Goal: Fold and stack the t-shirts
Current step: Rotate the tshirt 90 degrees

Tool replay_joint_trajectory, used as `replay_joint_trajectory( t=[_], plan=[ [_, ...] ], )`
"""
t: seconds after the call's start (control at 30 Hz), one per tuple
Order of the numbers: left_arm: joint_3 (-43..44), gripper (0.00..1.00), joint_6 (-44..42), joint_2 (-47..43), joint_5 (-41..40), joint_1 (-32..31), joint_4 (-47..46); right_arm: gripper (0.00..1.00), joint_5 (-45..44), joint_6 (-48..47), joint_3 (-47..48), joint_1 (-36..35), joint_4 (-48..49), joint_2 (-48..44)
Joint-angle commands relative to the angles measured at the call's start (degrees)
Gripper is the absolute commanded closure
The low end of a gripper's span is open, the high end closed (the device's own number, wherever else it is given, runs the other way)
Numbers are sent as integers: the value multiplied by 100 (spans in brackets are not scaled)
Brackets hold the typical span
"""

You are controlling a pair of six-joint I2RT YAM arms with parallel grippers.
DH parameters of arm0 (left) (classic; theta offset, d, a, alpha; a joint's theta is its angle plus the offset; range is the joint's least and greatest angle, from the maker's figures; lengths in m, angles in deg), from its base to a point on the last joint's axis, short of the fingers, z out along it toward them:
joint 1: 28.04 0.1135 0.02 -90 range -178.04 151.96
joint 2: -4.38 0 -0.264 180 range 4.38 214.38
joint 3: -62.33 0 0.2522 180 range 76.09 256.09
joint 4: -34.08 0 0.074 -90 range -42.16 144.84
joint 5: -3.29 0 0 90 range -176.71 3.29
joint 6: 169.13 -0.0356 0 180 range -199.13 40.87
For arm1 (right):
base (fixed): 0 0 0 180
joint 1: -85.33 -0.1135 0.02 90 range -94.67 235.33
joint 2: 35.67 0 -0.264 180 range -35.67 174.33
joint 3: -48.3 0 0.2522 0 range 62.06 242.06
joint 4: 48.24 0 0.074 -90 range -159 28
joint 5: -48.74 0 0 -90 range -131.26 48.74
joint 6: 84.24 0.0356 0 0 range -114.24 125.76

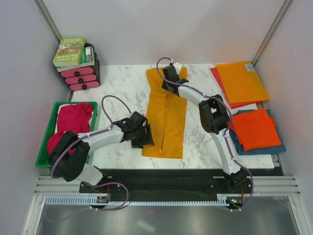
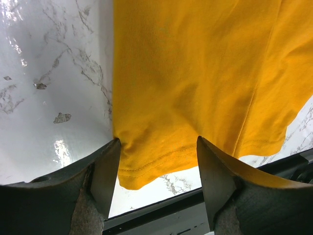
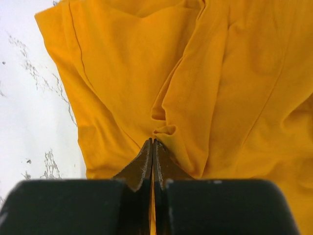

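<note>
- Top external view: white marble table [image 1: 122, 88] fills the work area, both arms reaching onto it from the near edge.
- Golden-orange t-shirt [image 1: 166, 122] lies at the table's centre as a long narrow strip, running from the far edge toward me. Its sides are folded in, with creases along its length.
- Green tray [image 1: 73, 103] sits at the left edge and holds bunched magenta-pink t-shirts [image 1: 73, 120].
- On the right, a red-orange t-shirt [image 1: 254, 128] lies folded on top of a blue t-shirt [image 1: 266, 149], whose edge shows beneath it.
- Behind that stack lies a flat orange sheet [image 1: 242, 81] over a red sheet [image 1: 218, 76].
- In the far left corner, books [image 1: 71, 50] rest on a pink drawer unit [image 1: 80, 78].
- Right gripper [image 1: 168, 85] is at the shirt's far end. On the right wrist camera I see it [image 3: 153, 147] clenched, tips together on a puckered fold of the golden cloth, with a thin sliver of orange between the jaws.
- Left gripper [image 1: 144, 137] is at the shirt's near-left corner. On the left wrist camera I see it [image 2: 156, 166] released, jaws spread, with the hemmed corner lying between the fingers [image 2: 105, 176]. I cannot tell whether they touch the cloth.
</note>
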Motion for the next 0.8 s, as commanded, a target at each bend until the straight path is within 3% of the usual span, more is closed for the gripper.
replay_joint_trajectory(
  t=[0.0,0.33,0.63,0.77],
  plan=[
    [-34,29,135,204,0,-30,-51,95,-260,15,-95,62,135,-421],
    [-7,29,126,239,9,-30,-51,95,-717,-47,-411,273,-121,-640],
    [2,29,117,204,9,-30,-68,100,-1278,-143,-1202,335,-86,-1500],
    [10,29,126,195,26,-30,-86,95,-695,-328,-1153,361,372,-1670]
  ],
)
